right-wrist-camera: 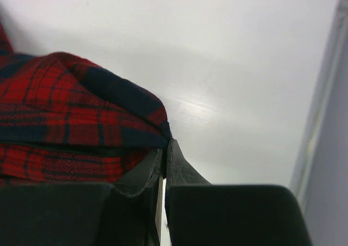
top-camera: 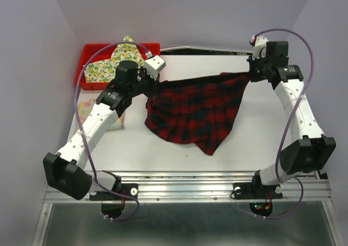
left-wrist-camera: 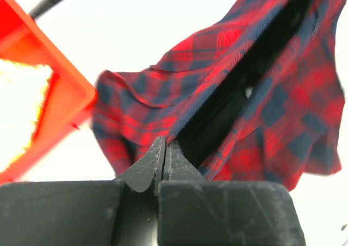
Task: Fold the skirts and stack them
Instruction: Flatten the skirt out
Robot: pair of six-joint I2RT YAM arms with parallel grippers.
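Note:
The red-and-black plaid skirt [top-camera: 196, 112] is stretched by its top edge between both grippers, and its lower part sags onto the white table [top-camera: 255, 137]. My left gripper [top-camera: 157, 84] is shut on the skirt's left corner; in the left wrist view its jaws [left-wrist-camera: 165, 143] are pressed together on the plaid cloth [left-wrist-camera: 212, 44]. At the back right, my right gripper [top-camera: 249, 75] is shut on the other corner, seen in the right wrist view [right-wrist-camera: 167, 143] pinching the plaid fabric [right-wrist-camera: 65, 110]. A lemon-print skirt [top-camera: 117, 58] lies in the red bin. A pastel floral skirt [top-camera: 87, 109] lies partly under the left arm.
A red bin [top-camera: 92, 53] stands at the back left corner, close to the left gripper, and its orange-red wall [left-wrist-camera: 60, 93] shows in the left wrist view. Lavender walls enclose the table on three sides. A metal rail [top-camera: 185, 189] carries the arm bases at the near edge.

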